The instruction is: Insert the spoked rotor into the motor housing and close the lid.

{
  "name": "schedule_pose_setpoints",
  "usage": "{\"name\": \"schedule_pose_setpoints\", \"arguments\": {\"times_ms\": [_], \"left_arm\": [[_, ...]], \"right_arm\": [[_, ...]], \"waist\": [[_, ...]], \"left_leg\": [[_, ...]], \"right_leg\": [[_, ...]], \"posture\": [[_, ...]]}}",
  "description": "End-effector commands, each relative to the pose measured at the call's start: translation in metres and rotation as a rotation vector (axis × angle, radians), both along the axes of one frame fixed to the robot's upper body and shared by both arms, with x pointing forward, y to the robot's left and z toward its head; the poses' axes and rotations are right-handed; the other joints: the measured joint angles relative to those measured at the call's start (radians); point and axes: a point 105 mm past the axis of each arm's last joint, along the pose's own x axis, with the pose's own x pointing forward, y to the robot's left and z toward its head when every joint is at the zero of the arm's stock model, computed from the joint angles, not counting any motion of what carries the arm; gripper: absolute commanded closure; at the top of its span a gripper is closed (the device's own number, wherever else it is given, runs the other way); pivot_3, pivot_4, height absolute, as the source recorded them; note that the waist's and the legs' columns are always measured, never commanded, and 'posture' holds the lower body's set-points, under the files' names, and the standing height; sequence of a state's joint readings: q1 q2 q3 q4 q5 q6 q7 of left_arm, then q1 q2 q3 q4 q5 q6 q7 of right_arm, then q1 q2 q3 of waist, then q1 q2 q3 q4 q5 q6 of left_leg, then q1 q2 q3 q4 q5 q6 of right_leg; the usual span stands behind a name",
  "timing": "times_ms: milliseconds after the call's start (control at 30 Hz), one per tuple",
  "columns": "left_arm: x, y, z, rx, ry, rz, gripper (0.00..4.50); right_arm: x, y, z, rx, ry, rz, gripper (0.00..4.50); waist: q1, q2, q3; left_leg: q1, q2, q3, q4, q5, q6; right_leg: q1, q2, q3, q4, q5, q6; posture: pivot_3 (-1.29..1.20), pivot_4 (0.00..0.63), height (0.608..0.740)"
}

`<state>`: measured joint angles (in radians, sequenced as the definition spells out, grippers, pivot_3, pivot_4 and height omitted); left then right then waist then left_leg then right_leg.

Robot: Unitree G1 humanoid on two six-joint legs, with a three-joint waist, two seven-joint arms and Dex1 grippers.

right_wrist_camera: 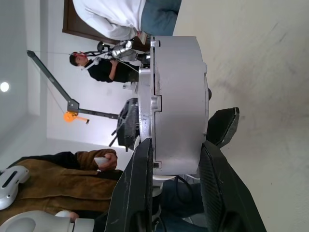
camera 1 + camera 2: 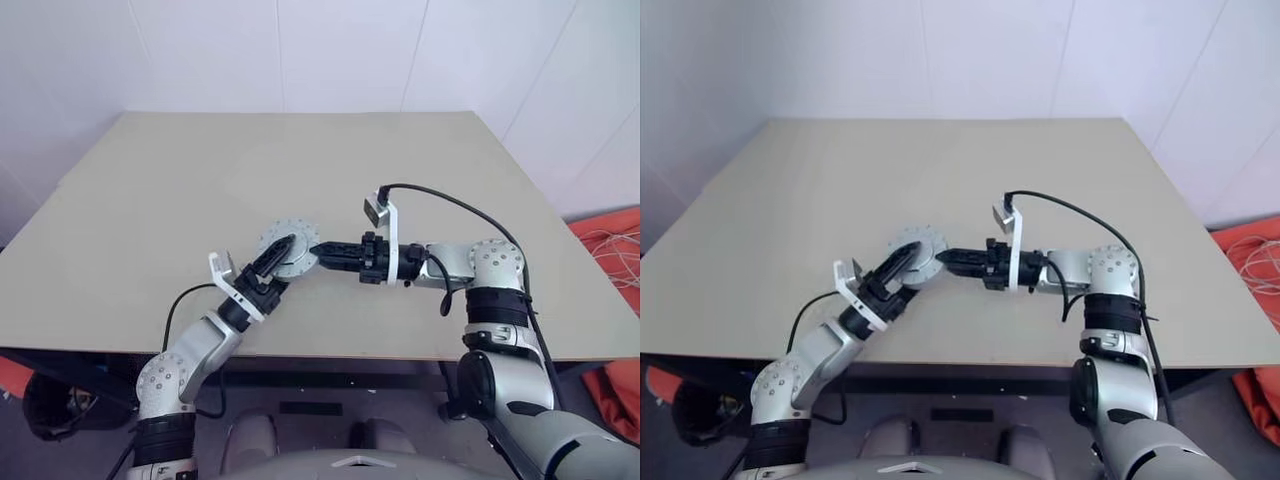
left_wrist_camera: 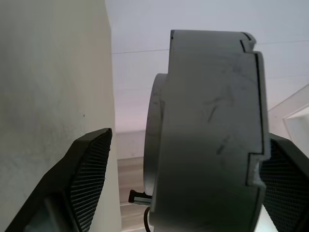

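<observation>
1. The right gripper (image 2: 322,250) is reaching in from 3 o'clock, its jaws clamping the housing (image 1: 176,104) across its flat faces, lid on, above the table (image 2: 300,160).
2. The left gripper (image 2: 283,250) is coming from 7 o'clock, jaws open and straddling the housing's thickness; one pad (image 3: 87,176) is standing clear, so it looks ready to close.

Count, head views: one table (image 2: 150,220), tan top, taking most of the frame. One round grey motor housing (image 2: 290,252) at centre, silver face with small holes up. Two grippers meet there: left gripper (image 2: 283,246) from lower left, right gripper (image 2: 318,250) from the right. One black cable (image 2: 450,205) arcing over the right arm. Right wrist view: at least two people (image 1: 104,70) at the left side.
</observation>
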<state>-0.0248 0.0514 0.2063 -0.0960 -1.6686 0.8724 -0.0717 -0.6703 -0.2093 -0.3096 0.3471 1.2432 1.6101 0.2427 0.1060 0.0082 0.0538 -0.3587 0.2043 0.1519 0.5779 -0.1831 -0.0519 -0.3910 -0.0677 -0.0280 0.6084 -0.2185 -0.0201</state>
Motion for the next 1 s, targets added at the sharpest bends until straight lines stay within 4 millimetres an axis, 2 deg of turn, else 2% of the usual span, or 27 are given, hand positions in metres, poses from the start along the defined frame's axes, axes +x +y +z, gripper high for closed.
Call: {"name": "schedule_pose_setpoints", "arguments": {"times_ms": [33, 133, 167, 333, 500, 833, 933, 1000], "left_arm": [[-0.002, 0.0, 0.01, -0.005, -0.036, -0.004, 1.27], [-0.003, 0.0, 0.01, -0.002, -0.037, 0.004, 2.26], [-0.003, 0.0, 0.011, -0.003, -0.038, 0.007, 2.41], [-0.004, 0.002, 0.014, -0.011, -0.046, 0.023, 2.41], [-0.003, 0.005, 0.017, -0.021, -0.057, 0.045, 2.41], [0.007, 0.016, 0.023, -0.015, -0.076, 0.14, 2.41], [0.011, 0.022, 0.024, 0.014, -0.083, 0.196, 2.41], [0.012, 0.026, 0.026, 0.034, -0.09, 0.232, 2.41]], "right_arm": [[-0.002, 0.005, 0.025, 0.085, -0.078, 0.032, 3.38], [-0.002, 0.005, 0.025, 0.085, -0.076, 0.033, 3.38], [-0.002, 0.005, 0.025, 0.086, -0.076, 0.033, 3.38], [-0.002, 0.005, 0.025, 0.088, -0.075, 0.031, 3.38], [0.006, 0.001, 0.019, 0.068, -0.085, -0.054, 3.38], [0.033, -0.029, -0.011, -0.068, -0.045, -0.288, 0.04], [0.042, -0.037, -0.016, -0.127, -0.098, -0.379, 0.0], [0.05, -0.04, -0.014, -0.185, -0.221, -0.453, 0.0]], "waist": [[0.0, 0.0, 0.0], [0.0, 0.0, 0.0], [0.0, 0.0, 0.0], [0.0, 0.0, 0.0], [0.0, 0.0, 0.0], [0.0, -0.001, -0.001], [0.0, -0.001, -0.001], [0.0, -0.001, -0.001]], "left_leg": [[0.0, 0.0, 0.0, 0.0, 0.0, 0.0], [0.001, 0.0, 0.0, 0.0, 0.0, 0.0], [0.001, 0.0, 0.0, 0.001, 0.0, 0.0], [0.0, 0.0, 0.0, 0.001, 0.0, 0.0], [0.0, 0.0, 0.0, 0.001, 0.0, 0.0], [0.0, 0.0, 0.0, 0.001, 0.0, -0.001], [0.0, 0.0, 0.0, 0.001, 0.0, -0.001], [0.0, 0.0, 0.0, 0.001, 0.0, -0.001]], "right_leg": [[0.001, 0.0, 0.0, 0.0, 0.0, 0.0], [0.001, -0.001, 0.0, 0.0, 0.0, 0.001], [0.001, -0.001, 0.0, 0.0, 0.0, 0.001], [0.001, -0.001, 0.0, 0.0, 0.0, 0.001], [0.001, -0.001, 0.0, 0.0, 0.0, 0.001], [0.001, -0.001, 0.0, 0.0, 0.001, 0.002], [0.001, -0.001, 0.0, 0.0, 0.001, 0.003], [0.001, -0.001, 0.0, 0.0, 0.001, 0.003]], "posture": [[0.0, 0.0, 0.74], [0.0, 0.0, 0.74], [0.0, 0.0, 0.74], [0.0, 0.0, 0.74], [0.0, 0.0, 0.74], [0.0, 0.0, 0.74], [0.0, 0.0, 0.74], [0.0, 0.0, 0.74]]}}
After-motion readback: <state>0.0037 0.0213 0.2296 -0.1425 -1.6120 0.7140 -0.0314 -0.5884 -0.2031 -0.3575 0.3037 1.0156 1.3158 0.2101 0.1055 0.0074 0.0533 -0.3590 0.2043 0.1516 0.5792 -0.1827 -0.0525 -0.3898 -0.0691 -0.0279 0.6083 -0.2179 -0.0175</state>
